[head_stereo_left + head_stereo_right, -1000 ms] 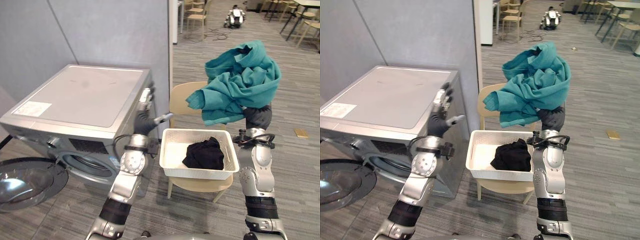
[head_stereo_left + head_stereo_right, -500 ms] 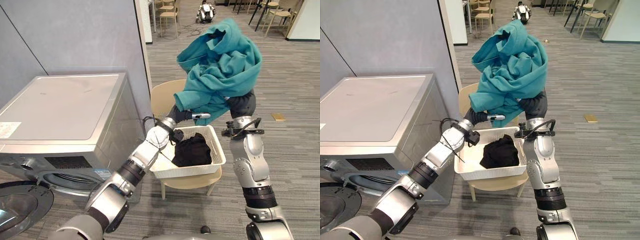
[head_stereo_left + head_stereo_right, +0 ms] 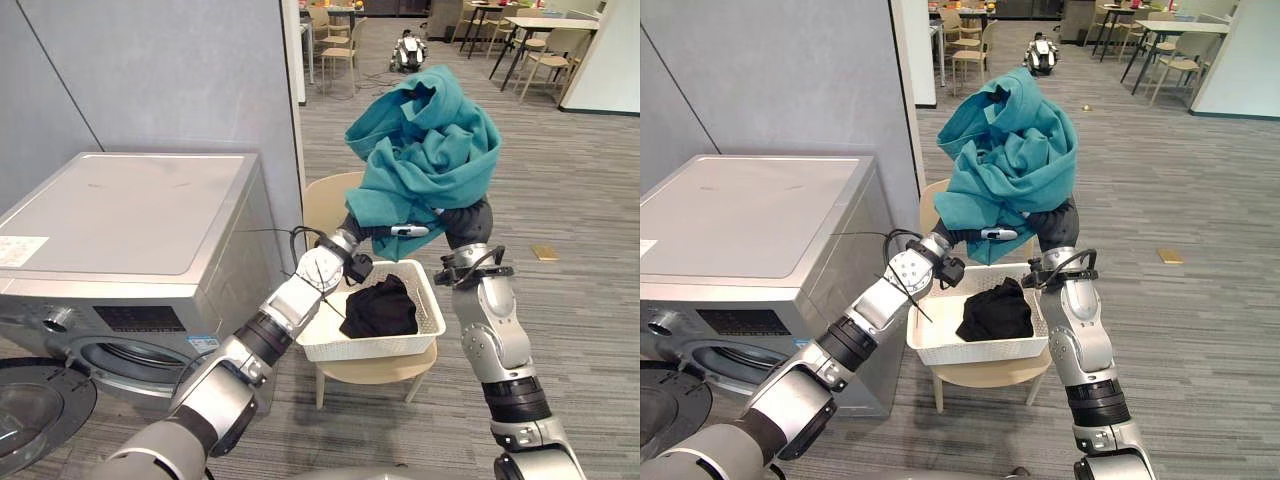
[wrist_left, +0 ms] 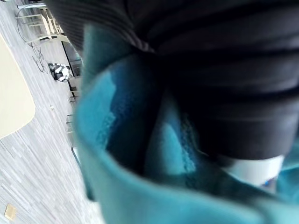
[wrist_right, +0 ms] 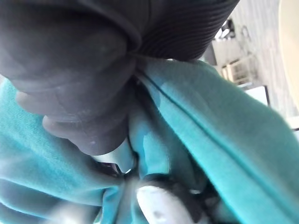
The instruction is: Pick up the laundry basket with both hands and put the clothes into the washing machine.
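Moved over from washing machine (image 3: 130, 210): my left hand (image 3: 405, 230), now under teal garment (image 3: 425, 150) raised on my right hand (image 3: 468, 222); neither grip can be told.

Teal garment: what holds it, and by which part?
The teal garment sits bunched on the right robot hand, borne from its underside; the left robot hand is at its lower edge. Grip hidden.

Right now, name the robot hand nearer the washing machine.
Left. The left robot hand is under the teal garment, toward the washing machine; right robot hand is at its far side.
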You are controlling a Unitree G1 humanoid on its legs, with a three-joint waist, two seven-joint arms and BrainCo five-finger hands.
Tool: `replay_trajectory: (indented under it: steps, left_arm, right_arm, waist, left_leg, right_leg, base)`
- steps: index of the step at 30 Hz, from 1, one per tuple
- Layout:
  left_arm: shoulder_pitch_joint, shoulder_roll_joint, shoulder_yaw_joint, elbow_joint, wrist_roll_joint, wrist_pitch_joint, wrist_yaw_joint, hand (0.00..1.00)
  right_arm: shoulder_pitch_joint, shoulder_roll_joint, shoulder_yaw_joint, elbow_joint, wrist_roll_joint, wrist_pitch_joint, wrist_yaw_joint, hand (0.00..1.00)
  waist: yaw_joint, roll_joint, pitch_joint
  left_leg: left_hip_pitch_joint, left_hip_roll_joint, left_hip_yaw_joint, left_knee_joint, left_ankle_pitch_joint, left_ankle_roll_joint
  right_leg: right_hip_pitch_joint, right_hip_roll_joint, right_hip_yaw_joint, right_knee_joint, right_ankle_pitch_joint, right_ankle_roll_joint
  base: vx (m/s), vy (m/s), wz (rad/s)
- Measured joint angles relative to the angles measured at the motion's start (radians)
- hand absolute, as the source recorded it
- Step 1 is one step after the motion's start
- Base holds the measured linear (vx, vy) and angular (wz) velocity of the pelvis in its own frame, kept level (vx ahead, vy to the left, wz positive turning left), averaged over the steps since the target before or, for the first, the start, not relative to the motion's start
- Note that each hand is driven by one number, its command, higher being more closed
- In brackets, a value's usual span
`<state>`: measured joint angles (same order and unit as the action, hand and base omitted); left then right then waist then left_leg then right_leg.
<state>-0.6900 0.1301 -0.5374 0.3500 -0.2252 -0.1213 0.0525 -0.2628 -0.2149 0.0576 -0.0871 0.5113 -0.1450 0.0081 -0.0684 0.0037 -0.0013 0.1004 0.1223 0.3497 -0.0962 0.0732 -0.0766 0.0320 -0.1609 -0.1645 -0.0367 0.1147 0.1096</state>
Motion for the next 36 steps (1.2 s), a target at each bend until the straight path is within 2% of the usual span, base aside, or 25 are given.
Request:
replay_trajectory:
  steps: [3,11,16,20,24,27,32,36]
  left_arm:
    - [0.001,0.017,0.012,-0.032,-0.001,0.005,-0.006,0.00]
    - [0.044,0.013,0.092,-0.158,-0.070,0.004,-0.020,0.00]
    - [0.056,0.009,0.115,-0.202,-0.097,-0.006,-0.031,0.00]
    - [0.066,-0.002,0.092,-0.199,-0.097,-0.006,-0.034,0.00]
    - [0.067,-0.031,-0.008,-0.149,-0.092,0.000,-0.072,0.00]
    - [0.067,-0.056,-0.039,-0.100,-0.074,0.007,-0.076,0.00]
    - [0.063,-0.067,-0.049,-0.046,-0.059,0.008,-0.073,0.00]
    - [0.058,-0.068,-0.049,-0.030,-0.002,0.008,-0.073,0.00]
  right_arm:
    - [0.025,-0.001,-0.002,0.026,-0.001,0.002,0.017,1.00]
    - [0.067,-0.001,-0.026,0.070,-0.015,0.025,0.018,1.00]
    - [0.100,-0.007,-0.031,0.117,-0.051,0.065,0.018,1.00]
    - [0.103,-0.009,-0.027,0.117,-0.051,0.078,0.019,1.00]
    - [0.102,-0.010,-0.012,0.117,-0.051,0.079,0.020,1.00]
    - [0.100,-0.009,0.001,0.117,-0.051,0.083,0.021,1.00]
    - [0.098,-0.010,0.001,0.146,-0.074,0.090,0.017,1.00]
    - [0.098,-0.009,0.000,0.146,-0.081,0.091,0.017,1.00]
  waist:
    - [0.000,-0.008,-0.004]
    - [-0.002,-0.008,-0.005]
    - [0.002,-0.005,-0.007]
    - [0.002,0.008,-0.015]
    - [0.005,0.010,-0.017]
    - [0.002,0.009,-0.018]
    - [0.002,0.005,-0.021]
    - [0.002,0.002,-0.023]
  left_leg:
    - [-0.001,-0.005,-0.001,0.001,0.000,0.000]
    - [-0.004,-0.004,-0.015,0.001,0.001,0.000]
    - [-0.004,-0.004,-0.022,0.001,0.001,0.000]
    - [-0.006,-0.005,-0.032,0.000,0.001,0.000]
    - [-0.009,-0.003,-0.038,0.000,0.001,0.000]
    - [-0.010,-0.002,-0.038,0.001,0.001,0.000]
    - [-0.012,-0.002,-0.037,0.001,0.001,0.000]
    - [-0.015,-0.002,-0.035,0.001,0.001,0.000]
  right_leg:
    - [-0.001,0.002,-0.007,0.001,0.000,0.001]
    - [0.003,0.003,-0.023,0.007,-0.005,0.006]
    - [0.007,0.002,-0.028,0.008,-0.007,0.008]
    - [0.009,0.000,-0.029,0.008,-0.008,0.008]
    - [0.008,0.001,-0.032,0.007,-0.008,0.007]
    - [0.007,0.001,-0.030,0.006,-0.008,0.007]
    - [0.007,0.002,-0.030,0.000,-0.006,0.005]
    - [0.003,0.003,-0.028,0.000,-0.005,0.004]
  base:
    - [0.00,-0.003,0.01]
    - [0.02,-0.016,0.05]
    - [-0.01,-0.011,0.04]
    - [0.00,-0.007,0.05]
    - [0.00,-0.007,0.03]
    - [0.00,0.000,0.00]
    - [0.00,0.000,0.00]
    - [0.00,0.000,0.00]
